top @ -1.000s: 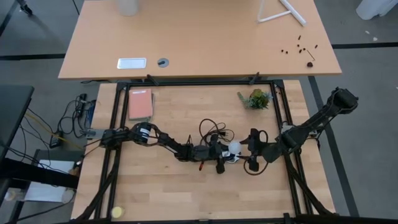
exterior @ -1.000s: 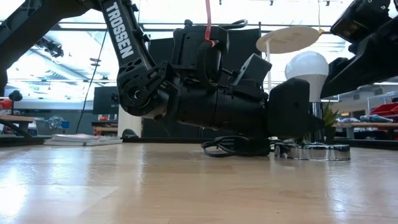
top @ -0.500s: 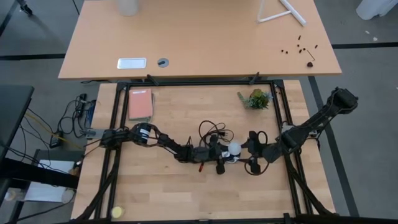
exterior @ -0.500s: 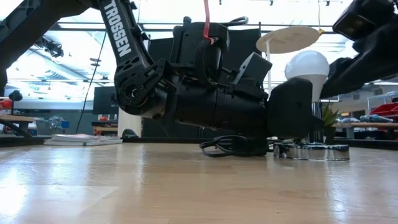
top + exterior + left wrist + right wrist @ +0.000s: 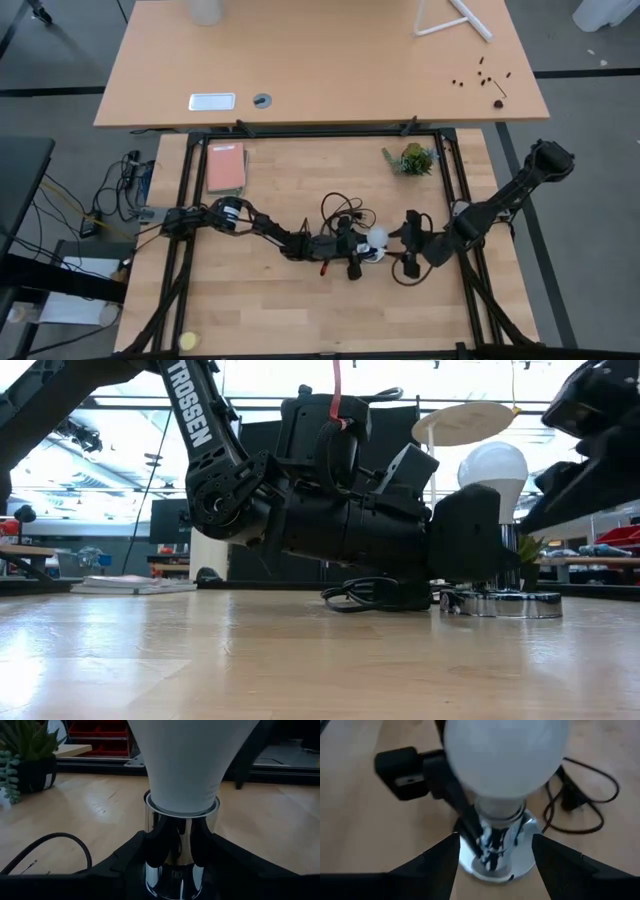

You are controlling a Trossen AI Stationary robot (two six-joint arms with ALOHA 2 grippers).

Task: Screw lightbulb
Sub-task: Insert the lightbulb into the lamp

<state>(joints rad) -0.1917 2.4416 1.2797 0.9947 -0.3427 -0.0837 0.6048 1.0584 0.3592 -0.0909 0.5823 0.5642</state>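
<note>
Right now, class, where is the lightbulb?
In the high view the lightbulb stands upright in the socket near the table's middle, between the left gripper at the socket's stem and the right gripper beside it.

The lightbulb (image 5: 376, 237) stands upright in the socket (image 5: 500, 603) near the table's (image 5: 250, 320) middle. The left gripper (image 5: 358, 252) lies on its left, the right gripper (image 5: 404, 248) on its right. A plant (image 5: 411, 158) sits toward the far right corner, a book (image 5: 226, 167) by the far left.
</note>
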